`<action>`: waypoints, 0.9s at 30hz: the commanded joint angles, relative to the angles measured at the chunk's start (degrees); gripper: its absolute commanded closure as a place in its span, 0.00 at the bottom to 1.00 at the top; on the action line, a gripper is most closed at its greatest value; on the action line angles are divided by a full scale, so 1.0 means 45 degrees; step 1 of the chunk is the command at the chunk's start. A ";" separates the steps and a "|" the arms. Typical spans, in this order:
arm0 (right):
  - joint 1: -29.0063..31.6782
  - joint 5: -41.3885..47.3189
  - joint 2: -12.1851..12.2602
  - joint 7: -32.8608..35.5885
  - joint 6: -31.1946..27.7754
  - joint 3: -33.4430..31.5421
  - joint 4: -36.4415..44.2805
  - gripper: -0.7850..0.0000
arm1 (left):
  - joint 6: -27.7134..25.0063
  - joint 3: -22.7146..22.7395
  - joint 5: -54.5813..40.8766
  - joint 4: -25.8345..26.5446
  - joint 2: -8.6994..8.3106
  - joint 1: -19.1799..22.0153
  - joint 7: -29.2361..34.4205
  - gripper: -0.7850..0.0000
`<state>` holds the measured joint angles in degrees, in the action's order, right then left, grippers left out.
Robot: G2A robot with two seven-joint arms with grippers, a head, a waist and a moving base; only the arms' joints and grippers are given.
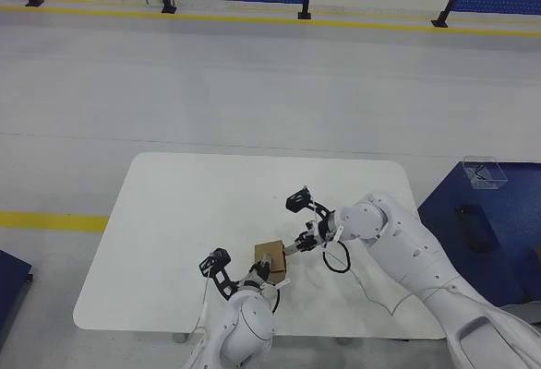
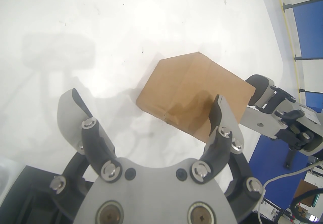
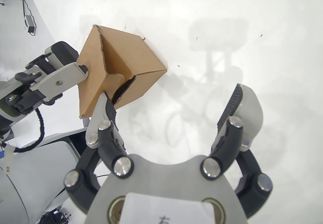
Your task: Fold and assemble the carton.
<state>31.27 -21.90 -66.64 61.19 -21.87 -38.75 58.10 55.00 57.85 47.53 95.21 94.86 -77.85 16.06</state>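
Note:
A small brown carton (image 1: 270, 255) lies on the white table (image 1: 187, 231), near its front edge. Its top panel (image 2: 196, 88) is closed with a crease down the middle. At one end the flaps (image 3: 113, 68) are folded inward and a dark gap stays between them. My left gripper (image 2: 149, 111) is open, and one fingertip (image 2: 218, 115) rests against the carton's side. My right gripper (image 3: 171, 108) is open too, and one fingertip (image 3: 107, 108) touches the flapped end. In the top view the left gripper (image 1: 263, 273) and right gripper (image 1: 305, 242) flank the carton.
A blue surface (image 1: 529, 240) stands just off the table's right edge, with a clear plastic box (image 1: 484, 172) on it. The table's front edge (image 1: 160, 325) runs close behind the left gripper. Bare tabletop stretches left of and beyond the carton.

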 commanded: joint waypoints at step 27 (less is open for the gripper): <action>-0.0254 0.0096 -0.0264 0.0196 0.0010 -0.0258 -0.0195 0.00 | 0.0098 -0.0002 0.0292 -0.0456 0.0014 0.0156 0.0142 0.00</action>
<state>29.91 -21.48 -67.96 62.05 -21.83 -39.60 56.80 55.30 57.87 48.76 93.15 94.91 -77.16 16.71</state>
